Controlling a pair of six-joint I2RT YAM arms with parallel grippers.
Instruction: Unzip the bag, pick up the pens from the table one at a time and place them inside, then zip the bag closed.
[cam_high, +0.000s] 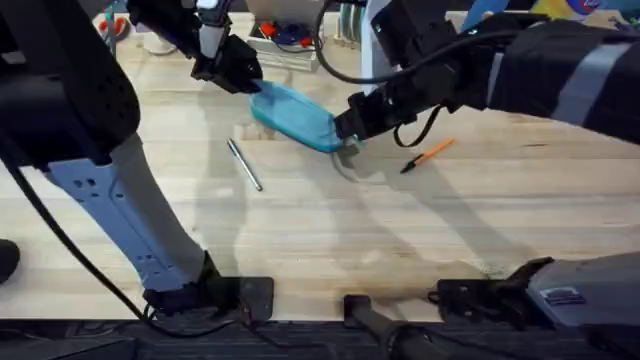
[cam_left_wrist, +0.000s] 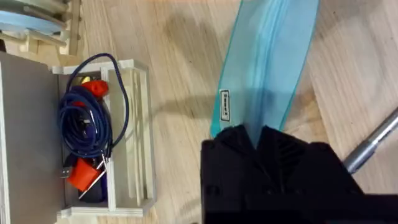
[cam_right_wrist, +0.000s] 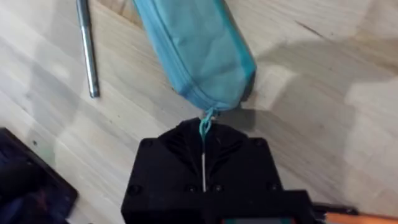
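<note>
The turquoise bag (cam_high: 293, 115) hangs slanted above the wooden table (cam_high: 330, 230), held at both ends. My left gripper (cam_high: 243, 80) is shut on the bag's far-left end (cam_left_wrist: 264, 62). My right gripper (cam_high: 352, 125) is shut on the pull tab (cam_right_wrist: 204, 127) at the near-right end of the bag (cam_right_wrist: 196, 46). The silver pen (cam_high: 244, 164) lies loose on the table just left of the bag, and shows again as a silver pen (cam_right_wrist: 87, 46) and a silver pen (cam_left_wrist: 373, 142) in the wrist views. The orange pen (cam_high: 428, 155) lies right of the bag.
A wooden tray (cam_left_wrist: 124, 143) holding a coiled blue cable (cam_left_wrist: 87, 124) and orange bits stands at the back, beyond the left gripper. More clutter (cam_high: 285, 35) lines the table's far edge. The near half of the table is bare wood.
</note>
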